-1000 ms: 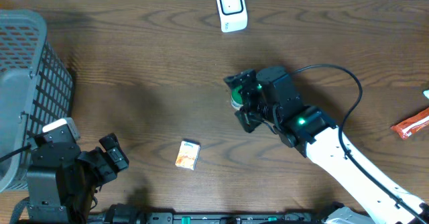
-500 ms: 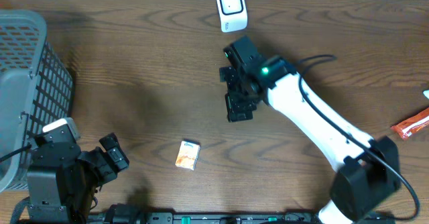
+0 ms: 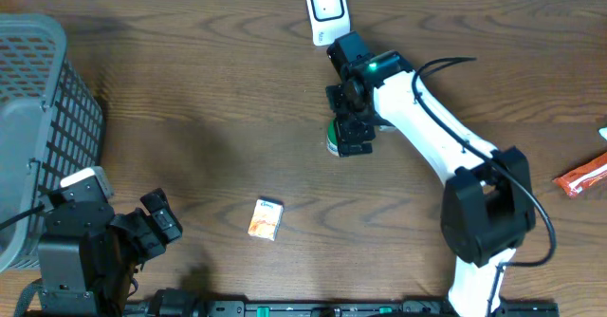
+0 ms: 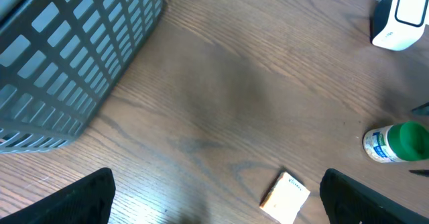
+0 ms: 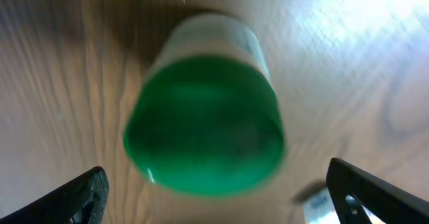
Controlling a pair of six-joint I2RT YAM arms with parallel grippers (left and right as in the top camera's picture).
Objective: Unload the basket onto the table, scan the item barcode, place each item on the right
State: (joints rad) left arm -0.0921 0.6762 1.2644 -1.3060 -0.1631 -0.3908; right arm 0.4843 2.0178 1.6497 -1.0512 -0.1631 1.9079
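Right fingers (image 5: 79, 196) stand spread wide on either side of the green-capped bottle (image 5: 204, 127), with no grip to be seen. The bottle sits on the tabletop (image 3: 190, 89) near centre, at 6 o'clock from the white scanner (image 3: 327, 11). Left fingers (image 4: 74, 198) are spread too and empty, down at 7 o'clock — a small box (image 3: 266, 218) lies at 6 o'clock, a grey basket (image 3: 38, 118) at 9.

light: even, dim-warm | glare: table (image 5: 375, 9) upper right, right wrist | blur: green-capped bottle (image 5: 204, 127) | shadows: soft
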